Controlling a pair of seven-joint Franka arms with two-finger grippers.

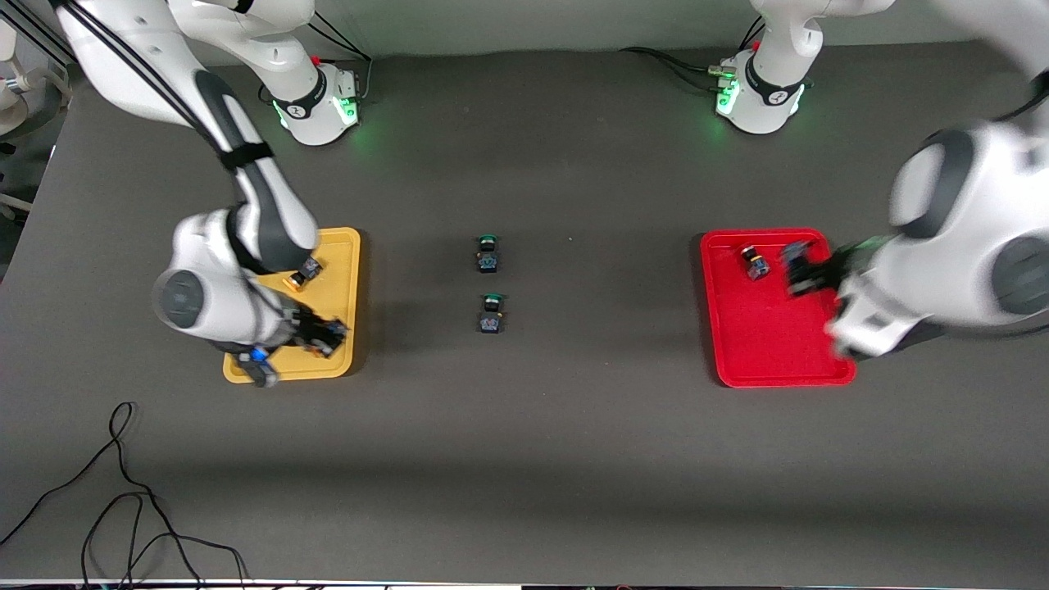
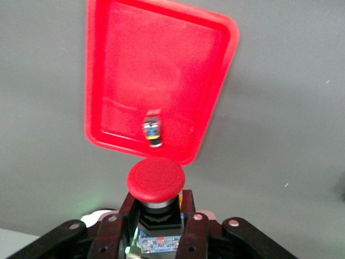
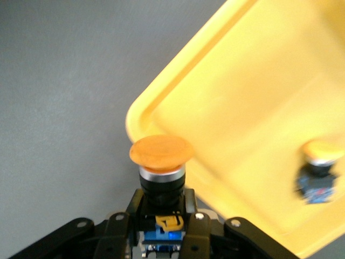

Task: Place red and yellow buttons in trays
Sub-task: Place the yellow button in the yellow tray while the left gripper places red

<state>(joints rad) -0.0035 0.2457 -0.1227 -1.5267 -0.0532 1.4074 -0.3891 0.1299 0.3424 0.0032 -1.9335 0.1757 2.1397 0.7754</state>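
My right gripper [image 1: 324, 336] hangs over the nearer part of the yellow tray [image 1: 340, 246], shut on a yellow-capped button [image 3: 161, 151], cap pointing away from the wrist, over the tray's corner [image 3: 259, 108]. A second yellow button [image 1: 301, 274] lies in that tray and shows in the right wrist view [image 3: 318, 172]. My left gripper [image 1: 799, 269] hangs over the farther part of the red tray [image 1: 762, 336], shut on a red-capped button [image 2: 156, 181]. Another red button [image 1: 756, 262] lies in the red tray [image 2: 161, 65] and shows in the left wrist view [image 2: 153, 129].
Two green-capped buttons [image 1: 488, 254] [image 1: 492, 314] stand on the dark table between the trays, one nearer the front camera than the other. A loose black cable [image 1: 123, 492] lies near the table's front edge at the right arm's end.
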